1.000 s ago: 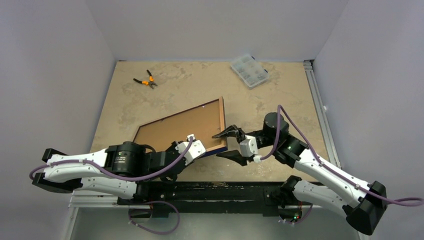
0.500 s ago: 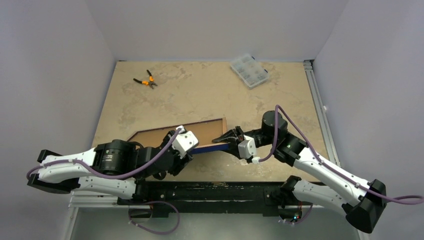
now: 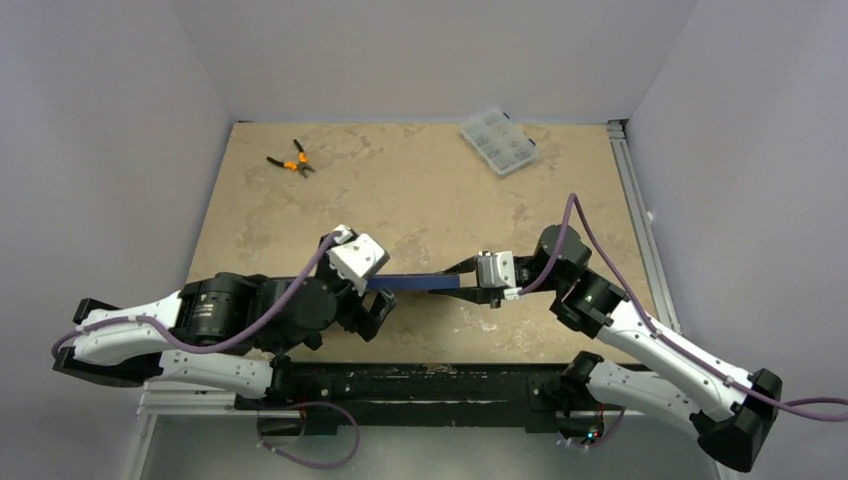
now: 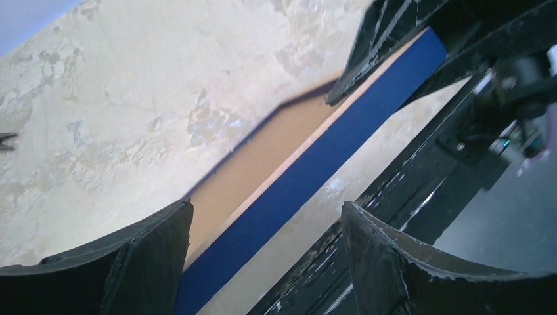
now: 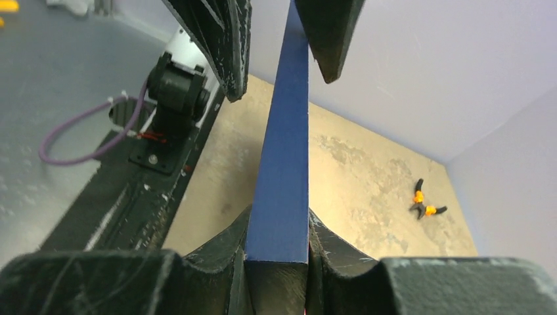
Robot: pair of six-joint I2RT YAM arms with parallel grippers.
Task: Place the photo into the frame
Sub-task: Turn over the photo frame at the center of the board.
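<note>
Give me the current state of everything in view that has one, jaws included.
frame: stood on edge, dark blue rail uppermost, spanning between both grippers.
right gripper: jaws shut on the frame's rail.
left gripper: jaws open, straddling the rail.
pliers: lying flat, handles spread.
clear organizer box: lid looks shut.
photo: not visible in any view.

2 arms reaching inward, left tool [image 4: 266, 210] jaws spread wide, right tool [image 5: 279, 220] jaws pinched close together
</note>
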